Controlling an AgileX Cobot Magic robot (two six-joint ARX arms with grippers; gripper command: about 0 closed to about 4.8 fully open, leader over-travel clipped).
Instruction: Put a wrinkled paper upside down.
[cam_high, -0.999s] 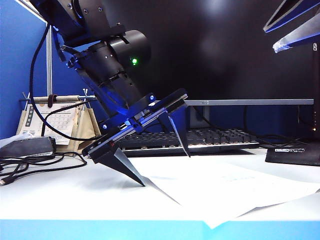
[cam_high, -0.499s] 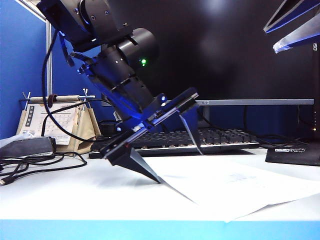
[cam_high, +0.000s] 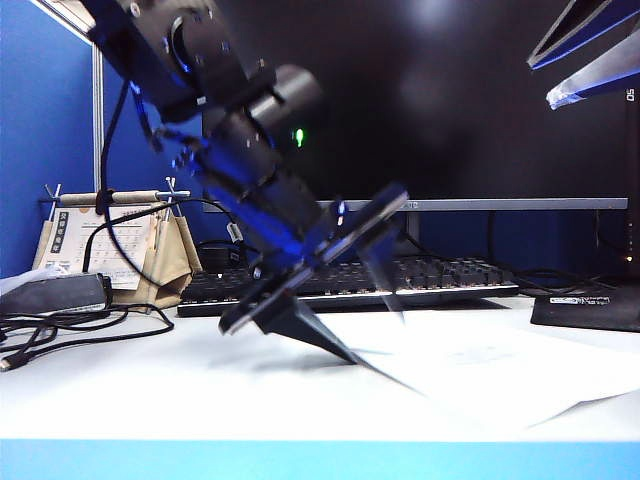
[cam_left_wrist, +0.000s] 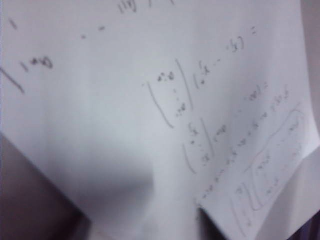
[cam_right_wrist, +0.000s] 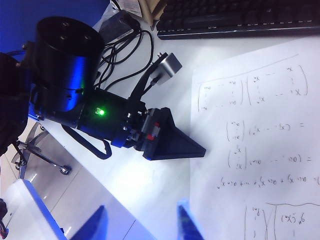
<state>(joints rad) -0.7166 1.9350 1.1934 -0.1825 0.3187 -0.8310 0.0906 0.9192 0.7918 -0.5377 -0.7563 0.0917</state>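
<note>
The wrinkled paper (cam_high: 500, 370) lies flat on the white table with its handwritten side up. It fills the left wrist view (cam_left_wrist: 150, 75) and also shows in the right wrist view (cam_right_wrist: 260, 125). My left gripper (cam_high: 378, 338) is tilted down at the paper's left edge and blurred by motion. Its lower black finger (cam_right_wrist: 175, 145) rests on the table with its tip at that edge. The upper finger (cam_high: 385, 275) hangs over the sheet, and the jaws stand apart. My right gripper (cam_high: 540, 80) hovers high at the upper right, open and empty (cam_right_wrist: 142, 225).
A black keyboard (cam_high: 440, 278) lies behind the paper under a dark monitor. At the back left, a calendar card (cam_high: 110, 245) stands on a beige stand. A black adapter (cam_high: 50, 295) and loose cables (cam_high: 60, 325) lie in front of it. A black pad (cam_high: 590, 305) sits far right.
My left gripper has slid right along the table to the paper's left edge, and its fingers have come closer together. The right gripper has not moved.
</note>
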